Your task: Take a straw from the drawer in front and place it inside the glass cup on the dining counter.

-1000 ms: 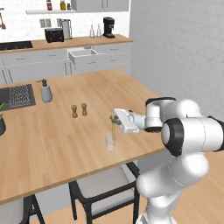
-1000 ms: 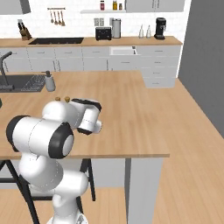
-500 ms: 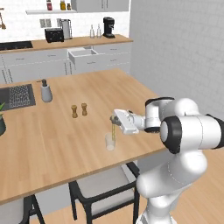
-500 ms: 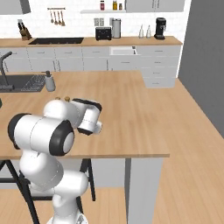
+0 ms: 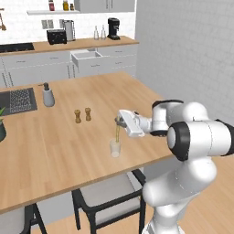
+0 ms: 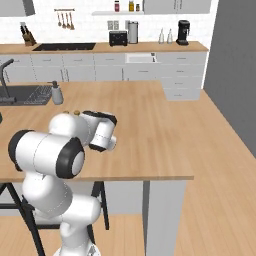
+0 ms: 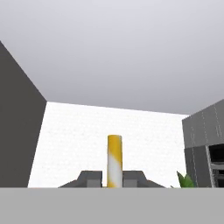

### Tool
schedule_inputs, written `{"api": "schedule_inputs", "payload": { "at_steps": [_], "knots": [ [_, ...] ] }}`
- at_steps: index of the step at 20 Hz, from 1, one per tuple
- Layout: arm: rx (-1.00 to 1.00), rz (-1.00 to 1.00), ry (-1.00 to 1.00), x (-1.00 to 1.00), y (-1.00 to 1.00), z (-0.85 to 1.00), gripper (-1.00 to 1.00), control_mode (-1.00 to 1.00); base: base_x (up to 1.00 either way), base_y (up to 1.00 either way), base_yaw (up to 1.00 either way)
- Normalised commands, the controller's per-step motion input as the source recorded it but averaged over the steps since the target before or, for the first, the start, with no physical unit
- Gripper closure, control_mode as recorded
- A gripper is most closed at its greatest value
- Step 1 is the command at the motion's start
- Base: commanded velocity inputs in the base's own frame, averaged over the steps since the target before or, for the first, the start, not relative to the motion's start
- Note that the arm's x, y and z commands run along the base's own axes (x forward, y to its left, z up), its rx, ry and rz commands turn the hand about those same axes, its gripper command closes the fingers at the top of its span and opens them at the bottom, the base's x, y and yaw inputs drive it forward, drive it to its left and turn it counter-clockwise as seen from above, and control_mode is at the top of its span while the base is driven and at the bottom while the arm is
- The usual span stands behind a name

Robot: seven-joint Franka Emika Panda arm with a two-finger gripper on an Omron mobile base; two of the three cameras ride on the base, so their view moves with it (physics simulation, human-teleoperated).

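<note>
The arm reaches level over the bench [image 5: 55,151], its hand [image 5: 119,121] clenched on the straw [image 5: 117,133], which hangs upright into the glass cup [image 5: 115,148]; two brown shakers [image 5: 82,115] stand near

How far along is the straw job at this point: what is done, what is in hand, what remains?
Done: the straw is out of its drawer and at the dining counter. In hand: the end effector is shut on the straw's top, holding it upright directly over the glass cup; its lower end seems at or just inside the rim. Left: lower it in, if needed, and release.
</note>
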Motion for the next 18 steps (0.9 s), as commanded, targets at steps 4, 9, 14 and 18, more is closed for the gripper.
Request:
{"api": "schedule_inputs", "payload": {
  "at_steps": [4,9,14,18],
  "knots": [
    [0.0,0.0,0.0,0.26,0.0,-0.12,1.0,-1.0,0.0,0.0,0.0],
    [0.0,0.0,0.0,0.37,0.0,-0.31,1.0,-1.0,0.0,0.0,0.0],
    [0.0,0.0,0.0,0.23,0.0,-0.32,1.0,-1.0,0.0,0.0,0.0],
    [0.0,0.0,0.0,0.15,0.0,-0.33,1.0,-1.0,0.0,0.0,0.0]
  ]
}}
